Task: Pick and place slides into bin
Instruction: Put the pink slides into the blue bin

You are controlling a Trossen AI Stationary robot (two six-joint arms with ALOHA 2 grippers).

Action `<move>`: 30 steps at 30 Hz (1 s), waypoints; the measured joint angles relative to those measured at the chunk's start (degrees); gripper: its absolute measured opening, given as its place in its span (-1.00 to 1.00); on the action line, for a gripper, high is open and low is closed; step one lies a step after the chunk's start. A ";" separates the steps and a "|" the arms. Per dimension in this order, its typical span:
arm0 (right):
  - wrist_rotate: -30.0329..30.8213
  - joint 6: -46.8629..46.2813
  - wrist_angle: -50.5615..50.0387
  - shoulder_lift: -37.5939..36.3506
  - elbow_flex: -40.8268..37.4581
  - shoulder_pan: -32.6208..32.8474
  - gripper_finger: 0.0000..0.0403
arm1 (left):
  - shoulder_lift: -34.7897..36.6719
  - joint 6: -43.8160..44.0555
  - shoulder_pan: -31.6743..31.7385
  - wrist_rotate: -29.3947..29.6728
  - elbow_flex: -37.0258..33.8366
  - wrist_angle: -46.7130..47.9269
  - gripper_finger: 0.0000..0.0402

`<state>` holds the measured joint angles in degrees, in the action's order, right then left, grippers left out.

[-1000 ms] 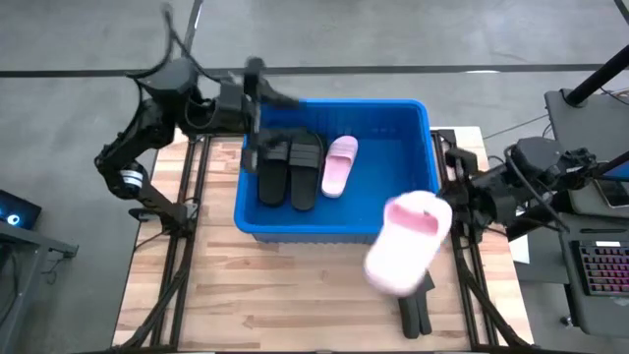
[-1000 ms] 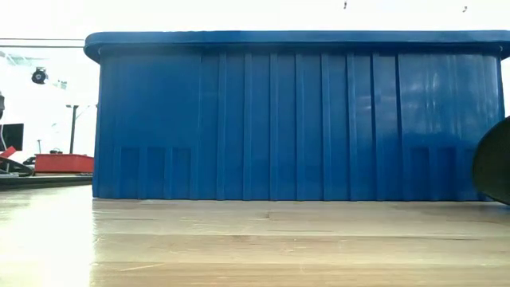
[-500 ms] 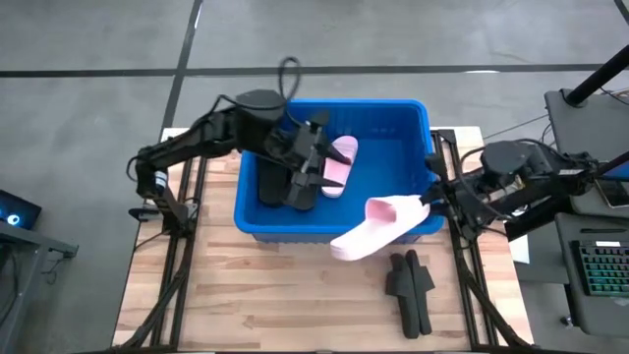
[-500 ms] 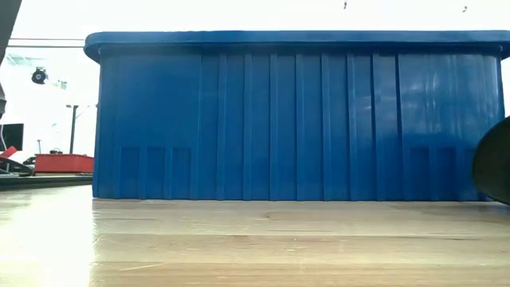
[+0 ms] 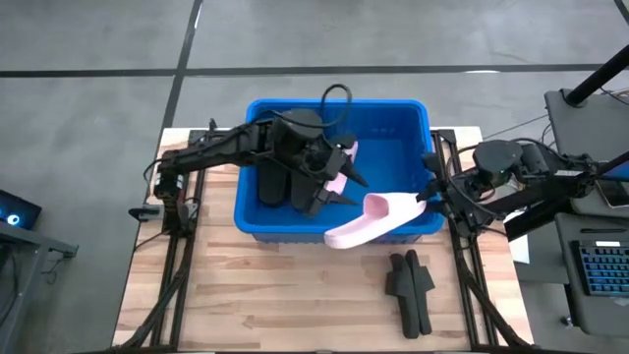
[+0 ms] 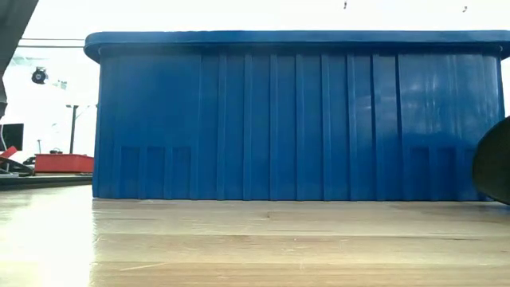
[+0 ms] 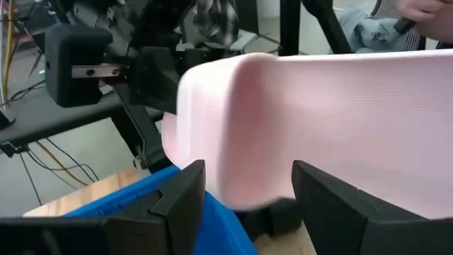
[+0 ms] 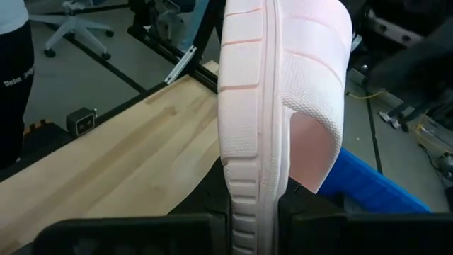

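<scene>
Right now the pink slide (image 5: 369, 220) is held edge-up over the near wall of the bin (image 5: 393, 118), heel end hanging out past the rim toward the table and toe end toward the right gripper (image 5: 425, 201). In the right wrist view the slide (image 8: 279, 106) stands on its side with its sole clamped between that gripper's two fingers, so the right gripper is closed on it. Inside the bin lie two black slides (image 5: 285, 182) side by side and another pale pink slide (image 5: 339, 167), partly hidden by the left arm. A further pair of black slides (image 5: 413, 290) sits on the wooden table (image 5: 246, 295) in front of the bin, near its right corner.

The left gripper (image 5: 339, 187) reaches out above the bin with its fingers spread apart and empty; its wrist view looks between them at the held pink slide (image 7: 318, 127) close ahead.

To do this placement well, I judge the right arm should carry the slide farther inward until its whole length clears the near rim, lower it toward the free floor on the bin's right side, and only then release. The left gripper is close to that path, so it should keep clear.
</scene>
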<state>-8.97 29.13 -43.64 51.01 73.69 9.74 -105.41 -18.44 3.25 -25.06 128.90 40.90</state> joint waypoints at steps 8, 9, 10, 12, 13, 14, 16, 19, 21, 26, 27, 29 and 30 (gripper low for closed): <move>-0.19 0.21 -0.43 1.33 0.00 -0.02 -0.85 | -2.88 -0.02 0.48 0.17 0.00 -5.86 -0.02; -0.19 0.17 -0.57 1.37 0.00 -0.02 -0.85 | -3.06 -0.02 0.50 0.24 0.00 -5.83 -0.02; -0.19 0.19 -0.68 1.37 0.00 -0.02 -0.85 | -3.36 -0.06 0.50 0.27 0.00 -5.79 -0.02; -0.19 0.51 -0.66 1.28 0.00 -0.02 -0.85 | -4.06 -0.20 0.50 0.34 0.00 -5.96 -0.02; -0.18 0.77 -0.62 1.22 0.00 -0.02 -0.85 | -4.27 -0.24 0.50 0.41 0.00 -5.90 -0.02; -0.19 0.87 -0.63 1.19 0.00 -0.02 -0.85 | -4.67 -0.46 0.50 0.50 0.00 -5.95 -0.03; -0.18 0.89 -0.48 1.09 0.00 -0.02 -0.85 | -5.18 -1.55 0.50 1.43 0.00 -6.01 -0.05; -0.13 0.89 -0.50 1.13 0.00 -0.02 -0.85 | -5.93 -3.36 0.50 3.18 0.00 -6.21 -0.17; 0.08 0.89 -0.55 1.20 0.00 -0.06 -0.85 | -6.34 -4.65 0.50 4.50 -0.04 -6.27 -0.32; 0.33 0.78 -0.33 1.15 0.00 -0.06 -0.85 | -6.49 -5.00 0.60 5.39 -0.04 -6.44 -0.87; 0.33 0.78 -0.16 1.15 0.00 -0.06 -0.85 | -6.46 -5.18 0.62 5.44 -0.04 -6.61 -0.93; 0.50 0.67 0.33 1.15 0.00 -0.06 -0.85 | -6.34 -6.11 0.66 5.80 -0.04 -6.93 -0.95; 0.75 -0.02 0.70 1.13 0.00 -0.06 -0.84 | -6.17 -6.56 0.66 6.55 -0.04 -6.92 -0.96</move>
<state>-8.23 29.11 -42.93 52.15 73.69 9.67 -111.58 -24.99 3.90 -18.51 128.86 33.98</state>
